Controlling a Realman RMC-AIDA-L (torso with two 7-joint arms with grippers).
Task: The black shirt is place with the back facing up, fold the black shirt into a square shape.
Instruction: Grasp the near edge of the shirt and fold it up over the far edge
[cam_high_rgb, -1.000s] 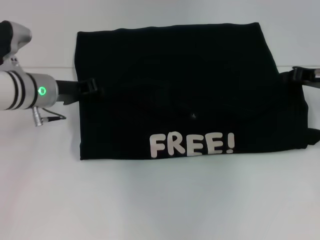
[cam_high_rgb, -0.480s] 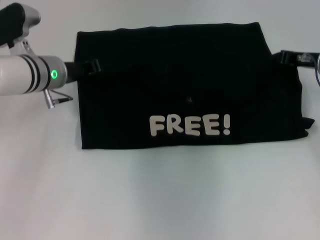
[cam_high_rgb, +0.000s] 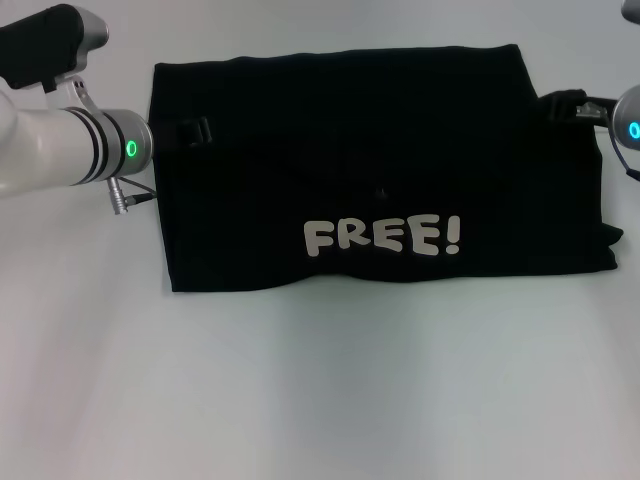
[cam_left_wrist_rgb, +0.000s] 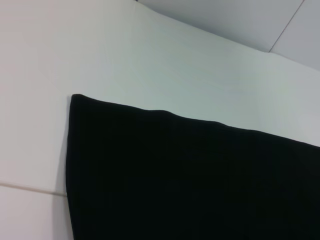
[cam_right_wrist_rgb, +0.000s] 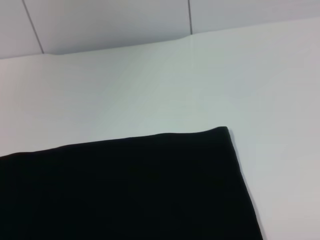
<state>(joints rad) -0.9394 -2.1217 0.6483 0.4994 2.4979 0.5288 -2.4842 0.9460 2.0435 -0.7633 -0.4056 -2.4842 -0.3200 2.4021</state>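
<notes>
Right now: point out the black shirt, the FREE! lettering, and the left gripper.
black shirt (cam_high_rgb: 350, 130): head view, plain fabric above the print.
FREE! lettering (cam_high_rgb: 382, 238): head view, middle letters of the white print.
left gripper (cam_high_rgb: 196, 131): head view, finger tips over the shirt's left edge.

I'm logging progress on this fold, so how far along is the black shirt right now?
Partly done: the black shirt lies on the white table as a wide rectangle, lettering up along its near edge, so at least one fold looks made. In hand: the left gripper and right gripper sit at its left and right sides. Left: bringing the sides in, since it is wider than deep, not square.
</notes>
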